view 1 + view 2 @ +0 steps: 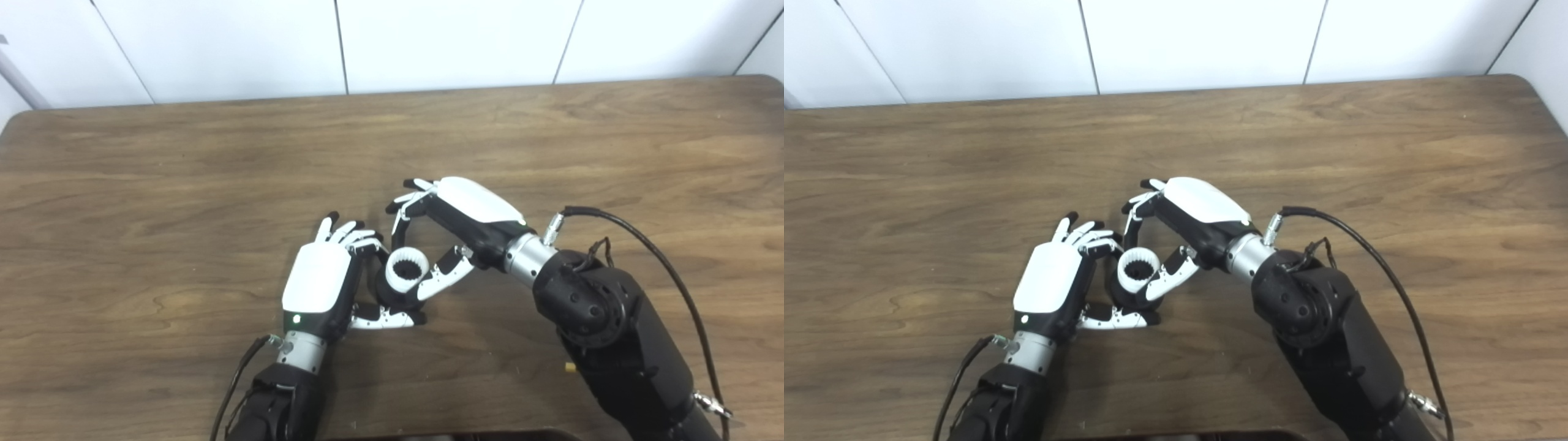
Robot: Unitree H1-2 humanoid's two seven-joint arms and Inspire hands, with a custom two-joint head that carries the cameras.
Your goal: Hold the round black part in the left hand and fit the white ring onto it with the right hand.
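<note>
Right arm [612, 331] enters low, forearm angled up-left; right hand [456, 223] arches over the parts, thumb and fingers pinched on the white ring [407, 268]. Left hand [321, 282] back-up, fingers curled around the round black part [392, 297], thumb beneath it. Ring sits atop the black part, between both hands, just above the wooden table [184, 184]; its opening faces upward, toward the camera.
</note>
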